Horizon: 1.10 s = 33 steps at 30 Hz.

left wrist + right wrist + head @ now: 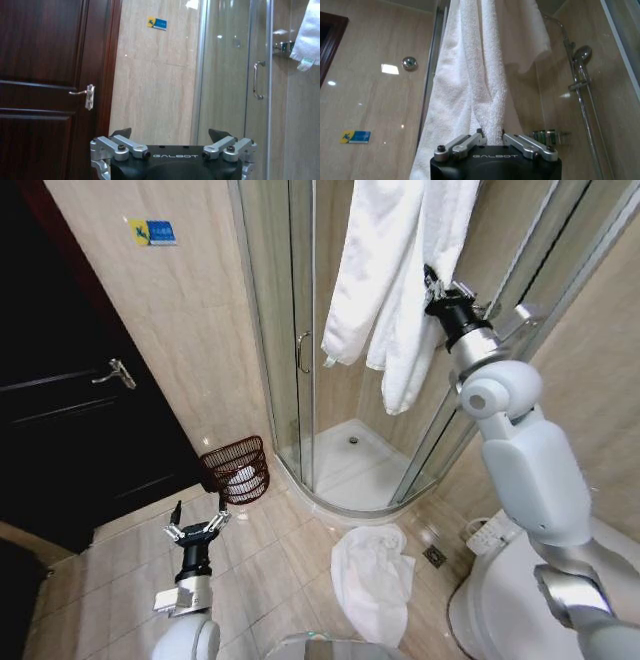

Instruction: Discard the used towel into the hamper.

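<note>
Gripping a fold of the hanging white towel (pixel 400 290) beside the glass shower door (pixel 285 330), the right gripper (pixel 436 288) has its fingers pinched together on the cloth. The left gripper (pixel 196 530) hovers low over the floor tiles, fingers spread and holding nothing. The hamper (pixel 236 469) stands on the floor between the dark door (pixel 70 380) and the shower, near a second white towel (pixel 372 575) crumpled on the tiles.

A dark wooden door (pixel 70 410) with a silver lever handle (pixel 115 373) stands beside the beige tiled wall (pixel 170 330). A curved glass shower enclosure (pixel 290 330) surrounds a white shower tray (pixel 350 465). A white toilet (pixel 500 600) sits nearby.
</note>
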### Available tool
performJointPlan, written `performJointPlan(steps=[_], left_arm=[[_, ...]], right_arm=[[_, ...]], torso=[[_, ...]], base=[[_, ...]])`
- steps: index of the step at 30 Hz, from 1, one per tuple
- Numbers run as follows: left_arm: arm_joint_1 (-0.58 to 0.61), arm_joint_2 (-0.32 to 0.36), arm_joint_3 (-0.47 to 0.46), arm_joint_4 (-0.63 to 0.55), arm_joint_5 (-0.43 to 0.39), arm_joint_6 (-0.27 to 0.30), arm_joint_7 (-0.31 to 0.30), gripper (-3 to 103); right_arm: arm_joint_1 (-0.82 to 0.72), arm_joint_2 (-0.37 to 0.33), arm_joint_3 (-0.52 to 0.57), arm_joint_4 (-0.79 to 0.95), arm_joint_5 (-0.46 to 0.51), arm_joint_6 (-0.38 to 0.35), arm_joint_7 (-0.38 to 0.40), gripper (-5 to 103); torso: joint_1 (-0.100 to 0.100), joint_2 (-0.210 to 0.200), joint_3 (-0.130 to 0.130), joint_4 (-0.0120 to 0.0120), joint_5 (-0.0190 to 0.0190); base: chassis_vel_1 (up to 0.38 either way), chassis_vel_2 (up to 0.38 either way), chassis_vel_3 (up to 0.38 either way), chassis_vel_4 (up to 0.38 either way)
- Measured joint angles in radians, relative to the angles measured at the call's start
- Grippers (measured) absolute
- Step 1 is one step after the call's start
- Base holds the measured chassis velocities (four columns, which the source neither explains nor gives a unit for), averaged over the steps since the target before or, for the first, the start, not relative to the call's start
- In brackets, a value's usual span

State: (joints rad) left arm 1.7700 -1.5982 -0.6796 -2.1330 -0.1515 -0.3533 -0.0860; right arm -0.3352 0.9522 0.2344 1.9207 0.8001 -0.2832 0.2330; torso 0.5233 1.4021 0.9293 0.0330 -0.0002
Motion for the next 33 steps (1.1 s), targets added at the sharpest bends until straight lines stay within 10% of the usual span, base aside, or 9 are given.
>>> performJointPlan(steps=[33], left_arm=[[-0.002,0.015,0.013,0.028,0.001,-0.019,0.000,100]], right_arm=[[-0.236,-0.017,0.079,0.075,-0.064,0.024,-0.033,4]], torso=[[0.000,0.000,0.000,0.0000,0.0002]], base=[[0.000,0.000,0.000,0.000]])
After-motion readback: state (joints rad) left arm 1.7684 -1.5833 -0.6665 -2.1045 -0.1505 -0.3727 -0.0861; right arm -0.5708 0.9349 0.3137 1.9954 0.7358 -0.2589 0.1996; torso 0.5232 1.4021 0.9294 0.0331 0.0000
